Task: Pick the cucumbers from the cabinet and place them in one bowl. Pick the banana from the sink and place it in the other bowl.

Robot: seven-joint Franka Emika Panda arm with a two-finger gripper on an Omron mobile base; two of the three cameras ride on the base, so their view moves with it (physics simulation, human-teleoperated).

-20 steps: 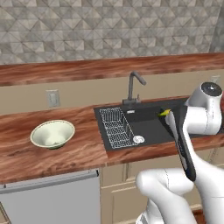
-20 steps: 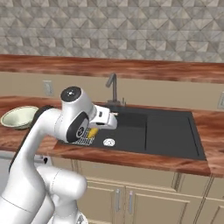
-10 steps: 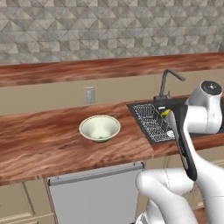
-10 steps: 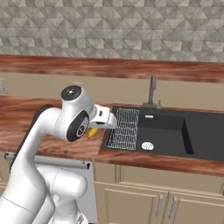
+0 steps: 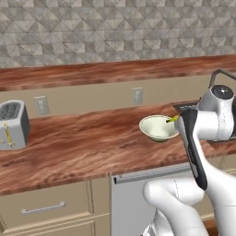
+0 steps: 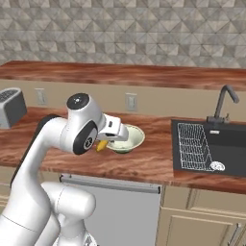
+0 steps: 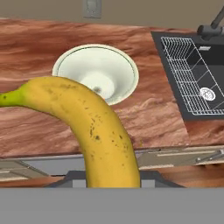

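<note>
I am carrying the banana (image 7: 94,131) in the gripper (image 6: 106,141), its fingers clamped shut around the fruit's lower end, with the curved body rising toward the green-tinged tip. It is hanging above the near edge of the counter (image 7: 39,52), just short of the pale bowl (image 7: 97,72). I am judging it light and fairly firm, but its smooth skin is bruisable and the curve is leaving most of the length unsupported, so it may pivot in the grip. Taking it nearer mid-length would be steadier. The sink (image 7: 203,74) lies off to one side.
</note>
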